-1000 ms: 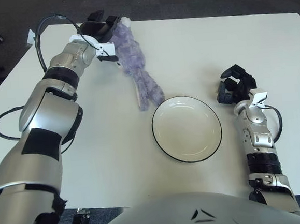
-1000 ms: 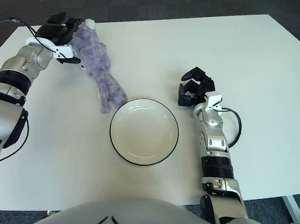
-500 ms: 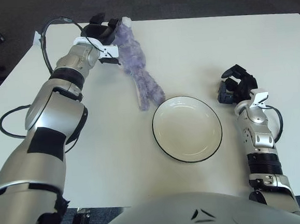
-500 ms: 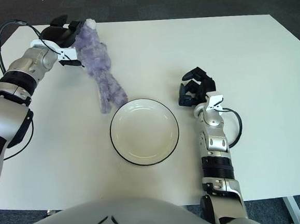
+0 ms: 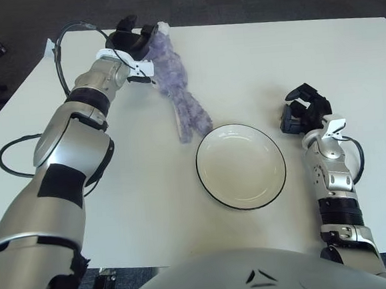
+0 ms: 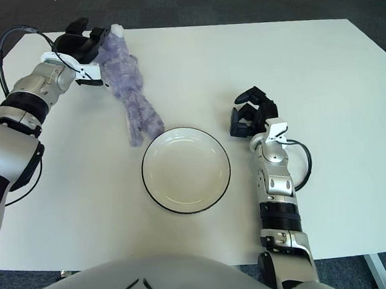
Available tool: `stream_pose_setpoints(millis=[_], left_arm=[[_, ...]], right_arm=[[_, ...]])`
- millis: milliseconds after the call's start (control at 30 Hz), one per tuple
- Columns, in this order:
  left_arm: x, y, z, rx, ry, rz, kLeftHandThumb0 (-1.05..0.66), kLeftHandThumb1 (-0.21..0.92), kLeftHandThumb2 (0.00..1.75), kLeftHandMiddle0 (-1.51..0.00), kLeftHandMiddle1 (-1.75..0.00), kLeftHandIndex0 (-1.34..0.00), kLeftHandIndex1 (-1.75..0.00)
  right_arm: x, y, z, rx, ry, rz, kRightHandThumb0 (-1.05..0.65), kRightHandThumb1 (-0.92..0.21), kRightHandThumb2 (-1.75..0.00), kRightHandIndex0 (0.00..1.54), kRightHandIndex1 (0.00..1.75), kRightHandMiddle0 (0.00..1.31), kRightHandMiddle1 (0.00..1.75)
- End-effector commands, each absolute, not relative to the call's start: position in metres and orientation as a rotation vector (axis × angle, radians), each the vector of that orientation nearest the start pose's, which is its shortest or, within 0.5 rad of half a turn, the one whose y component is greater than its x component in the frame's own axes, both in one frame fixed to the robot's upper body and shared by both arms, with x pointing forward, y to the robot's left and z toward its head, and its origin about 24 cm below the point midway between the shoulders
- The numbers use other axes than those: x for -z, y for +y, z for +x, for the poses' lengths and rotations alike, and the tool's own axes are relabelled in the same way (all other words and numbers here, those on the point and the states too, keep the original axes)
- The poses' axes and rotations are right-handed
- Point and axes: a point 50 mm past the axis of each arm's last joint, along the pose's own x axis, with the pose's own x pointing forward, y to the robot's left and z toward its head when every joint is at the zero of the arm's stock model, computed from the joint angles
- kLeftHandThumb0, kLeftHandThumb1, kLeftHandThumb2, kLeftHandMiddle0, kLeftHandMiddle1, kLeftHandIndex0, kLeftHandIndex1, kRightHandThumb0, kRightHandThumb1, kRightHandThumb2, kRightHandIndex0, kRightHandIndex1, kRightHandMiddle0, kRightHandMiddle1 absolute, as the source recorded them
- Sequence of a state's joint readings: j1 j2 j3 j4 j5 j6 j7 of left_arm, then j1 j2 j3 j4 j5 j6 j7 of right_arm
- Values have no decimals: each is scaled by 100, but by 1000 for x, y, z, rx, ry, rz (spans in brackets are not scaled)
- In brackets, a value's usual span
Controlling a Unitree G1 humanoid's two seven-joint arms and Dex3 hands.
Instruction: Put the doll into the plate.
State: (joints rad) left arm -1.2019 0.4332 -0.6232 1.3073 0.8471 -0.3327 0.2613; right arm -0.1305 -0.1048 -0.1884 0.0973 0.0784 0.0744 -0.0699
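A big white desk [image 5: 253,59] is being seen from above. A round white plate [image 5: 241,165] with a dark rim is lying on the desk. Nothing is lying in the plate. A purple doll [image 5: 178,85] is stretched out on the desk up and left of the plate, and its near end is just beside the plate's rim. The far end of the doll is just right of the left hand [image 5: 131,43], with the fingers open and not holding it. The right hand [image 5: 303,114] is seen right of the plate, its fingers curled and holding nothing.
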Motion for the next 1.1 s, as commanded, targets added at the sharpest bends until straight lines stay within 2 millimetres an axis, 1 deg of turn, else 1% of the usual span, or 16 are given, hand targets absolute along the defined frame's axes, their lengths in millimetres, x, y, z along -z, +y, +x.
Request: stream_pose_setpoints(millis=[0,33,100,133,200,233,267,333,400,533,633,767,800,867,967,1067], left_arm=[[-169,165,417,186,-333,1712,-44,21,96,-8,-4,0,-48],[-169,165,417,184,-337,1720,-43,21,97,-9,-5,0,-50],[-168,165,417,176,-351,1733,-34,19,103,-11,-20,0,-62],[-168,165,417,174,-355,1735,-28,17,107,-7,-38,0,-71],[-168,165,416,166,-373,1741,-21,15,113,-3,-62,0,-85],[-168,165,416,161,-381,1744,-20,15,114,-2,-66,0,-88],[-167,166,416,158,-386,1746,-17,14,117,-1,-75,0,-96],[-167,167,415,147,-399,1751,-14,13,120,-1,-83,0,-104],[-167,167,415,133,-414,1754,-11,12,124,-5,-93,-3,-115],[-167,168,414,111,-436,1758,-8,12,126,-12,-107,-7,-124],[-167,168,414,81,-464,1757,-7,13,127,-22,-131,-12,-137],[-167,169,414,49,-469,1746,-6,15,128,-27,-144,-16,-147],[-167,169,414,46,-468,1746,16,35,108,-39,-151,-17,-151],[-163,172,414,31,-440,1744,28,45,98,-46,-154,-17,-154],[-163,173,414,17,-431,1740,36,49,98,-51,-159,-17,-157],[-164,173,414,5,-435,1737,40,48,101,-54,-161,-17,-159]], right_arm=[[-20,-213,261,247,192,-5,-1,-8,-155,79,175,62,162],[-20,-213,261,247,193,-5,-1,-8,-155,79,175,62,162],[-20,-214,260,245,193,-6,-1,-9,-155,79,175,61,163],[-20,-213,260,245,193,-6,-1,-9,-155,79,175,61,163],[-21,-213,260,244,192,-8,-1,-9,-155,79,175,61,164],[-21,-213,260,243,192,-10,-1,-9,-155,79,175,60,164],[-21,-213,260,242,192,-11,-1,-9,-155,79,175,60,164],[-21,-213,260,241,193,-12,-1,-9,-155,79,175,60,164],[-21,-213,260,240,193,-12,-1,-9,-155,79,175,61,163],[-22,-213,259,238,193,-10,-1,-8,-155,79,175,61,163],[-22,-213,259,237,194,-9,-1,-8,-155,79,175,62,162],[-23,-212,259,233,194,-5,-1,-8,-155,79,175,62,162],[-23,-212,259,232,193,-5,-1,-9,-155,79,175,61,162],[-24,-212,259,228,189,1,-1,-9,-155,79,175,61,163],[-25,-211,259,223,182,5,-1,-9,-155,79,175,61,163],[-27,-210,258,221,176,11,-1,-9,-154,78,175,61,162]])
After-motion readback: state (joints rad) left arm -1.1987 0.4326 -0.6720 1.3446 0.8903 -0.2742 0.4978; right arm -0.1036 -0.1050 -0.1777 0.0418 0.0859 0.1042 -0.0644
